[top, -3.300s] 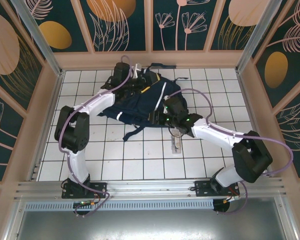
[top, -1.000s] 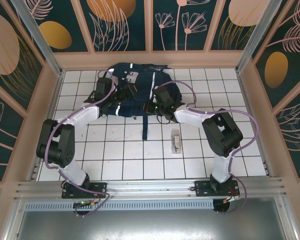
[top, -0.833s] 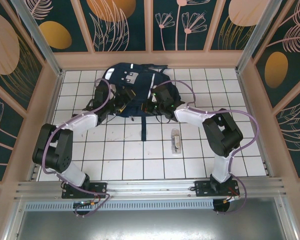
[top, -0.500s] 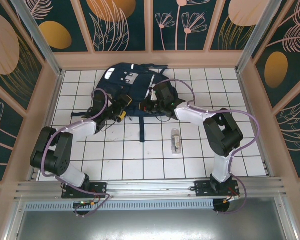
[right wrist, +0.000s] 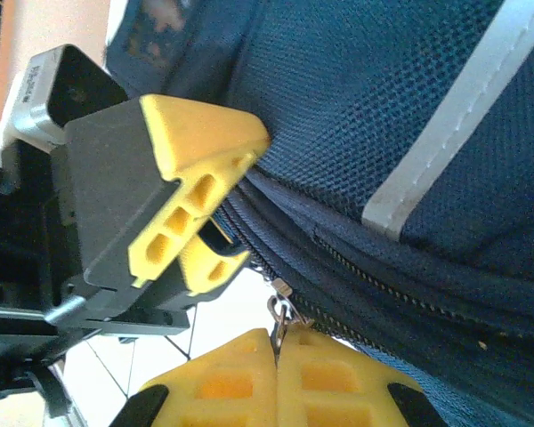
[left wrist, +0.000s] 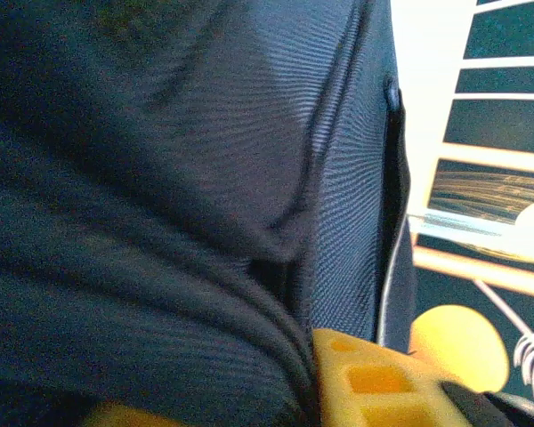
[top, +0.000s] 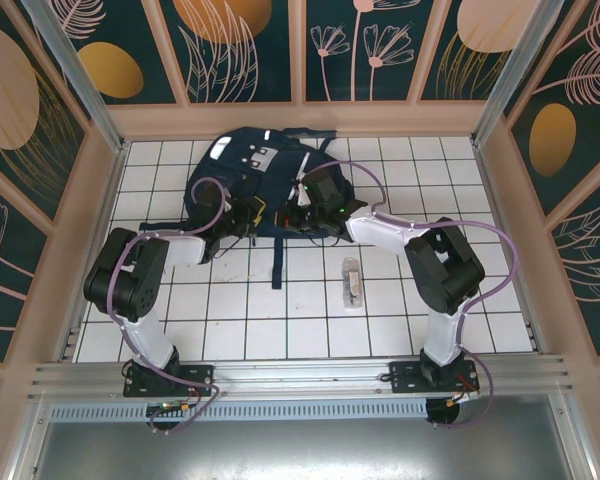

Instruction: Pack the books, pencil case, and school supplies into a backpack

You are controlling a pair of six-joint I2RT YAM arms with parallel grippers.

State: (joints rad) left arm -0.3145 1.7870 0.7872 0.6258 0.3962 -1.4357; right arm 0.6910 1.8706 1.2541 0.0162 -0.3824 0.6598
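Right gripper (right wrist: 276, 349): jaws pressed together, yellow tips touching. The metal zip pull (right wrist: 279, 313) is pinched between them, right at the zip line of the backpack (right wrist: 409, 98)

Left gripper (right wrist: 249, 200): just beside the right one and facing it. Its two yellow fingers are drawn in on the backpack's edge, with a fold of navy fabric caught between them. In the left wrist view the fabric bulges over one yellow finger (left wrist: 374, 382)

Top view: both grippers meet at the backpack's near edge, about its middle, close together

Count:
- backpack: 1
- clear packet (top: 352, 282): 1
- loose straps (top: 279, 258): at least 2
- grey patch (top: 261, 156): 1
- white stripe (right wrist: 463, 107) beside the zip, right wrist view: 1

Orientation:
- backpack lies at the far middle of the table (top: 180, 300), front with the grey patch up. It is wider left to right than near to far, so its long axis runs roughly across the table, and its zip edge faces the arms
- one strap trails from that near edge toward the arms
- packet lies alone on the tiles, right of centre, nearer the arms and well apart from the backpack, long axis near to far
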